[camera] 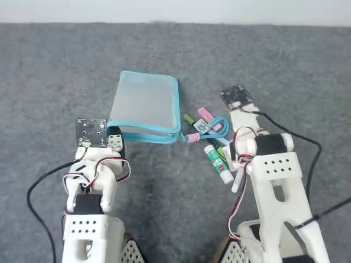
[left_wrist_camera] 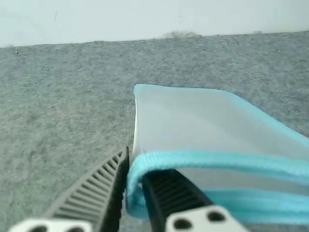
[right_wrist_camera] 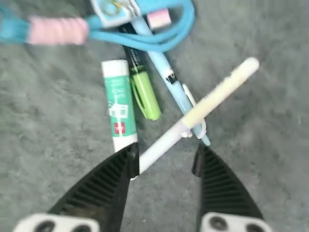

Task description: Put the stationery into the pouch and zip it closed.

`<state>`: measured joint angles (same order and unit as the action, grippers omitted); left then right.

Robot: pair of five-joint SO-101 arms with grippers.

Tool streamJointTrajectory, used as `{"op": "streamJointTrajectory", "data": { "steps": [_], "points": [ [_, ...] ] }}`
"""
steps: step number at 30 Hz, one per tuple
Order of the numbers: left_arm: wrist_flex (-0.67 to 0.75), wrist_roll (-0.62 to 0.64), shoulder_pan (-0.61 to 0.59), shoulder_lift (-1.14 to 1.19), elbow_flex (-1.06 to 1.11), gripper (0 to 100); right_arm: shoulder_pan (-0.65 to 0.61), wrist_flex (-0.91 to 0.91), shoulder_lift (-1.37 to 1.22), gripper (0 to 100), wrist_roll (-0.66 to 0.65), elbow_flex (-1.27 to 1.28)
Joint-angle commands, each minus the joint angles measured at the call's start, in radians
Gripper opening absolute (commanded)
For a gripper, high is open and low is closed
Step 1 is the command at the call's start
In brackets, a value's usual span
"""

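**Pouch and stationery, two arms.** The pouch [camera: 145, 104] lies flat on the table [camera: 55, 66], its teal zip edge facing 6 o'clock. The left gripper [camera: 115, 138] is clamped on that edge at the pouch's 7 o'clock corner. In the left wrist view its fingers [left_wrist_camera: 104, 186] pinch the corner where the upper and lower zip bands join, one finger inside the open mouth and one outside.

The stationery is heaped on the table at the pouch's 4 o'clock, outside the pouch. It comprises:
- glue stick [right_wrist_camera: 118, 108]
- highlighter [right_wrist_camera: 145, 94]
- blue pen [right_wrist_camera: 169, 77]
- eraser [right_wrist_camera: 158, 18]
- strap [right_wrist_camera: 164, 34]
- white pen [right_wrist_camera: 207, 108], lying across the blue pen

The right gripper [right_wrist_camera: 166, 157] hangs over the heap's 5 o'clock end. Its jaws are spread and grip nothing, with the white pen's near end beside one fingertip.
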<state>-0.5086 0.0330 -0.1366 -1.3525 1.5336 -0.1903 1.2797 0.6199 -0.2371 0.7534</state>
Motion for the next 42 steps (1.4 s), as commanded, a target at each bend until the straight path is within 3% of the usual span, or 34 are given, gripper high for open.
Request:
{"op": "streamJointTrajectory", "data": {
  "steps": [1,11,19,22,25,30,35,42],
  "points": [
    [0.005,0.021,-0.008,0.011,-0.073,1,0.022,-0.127,-0.005,14.0,0.018,0.100],
    [0.000,0.021,-0.008,0.011,-0.070,1,0.084,-0.277,-0.275,13.9,0.098,0.117],
    [0.002,0.021,-0.008,0.011,-0.070,1,0.101,-0.286,-0.360,13.6,0.104,0.112],
    [0.002,0.021,-0.008,0.011,-0.070,1,0.101,-0.286,-0.363,8.7,0.104,0.112],
    [0.003,0.021,-0.008,0.011,-0.070,1,0.104,-0.285,-0.344,0.1,0.097,0.110],
    [0.003,0.021,-0.006,0.011,-0.070,1,0.133,-0.271,-0.271,0.7,0.091,0.110],
    [0.003,0.021,-0.003,0.014,-0.070,1,0.162,-0.177,-0.113,0.7,-0.032,0.089],
    [0.006,0.021,0.002,0.011,-0.058,1,0.084,0.033,0.102,0.6,-0.137,-0.011]
  ]
}}
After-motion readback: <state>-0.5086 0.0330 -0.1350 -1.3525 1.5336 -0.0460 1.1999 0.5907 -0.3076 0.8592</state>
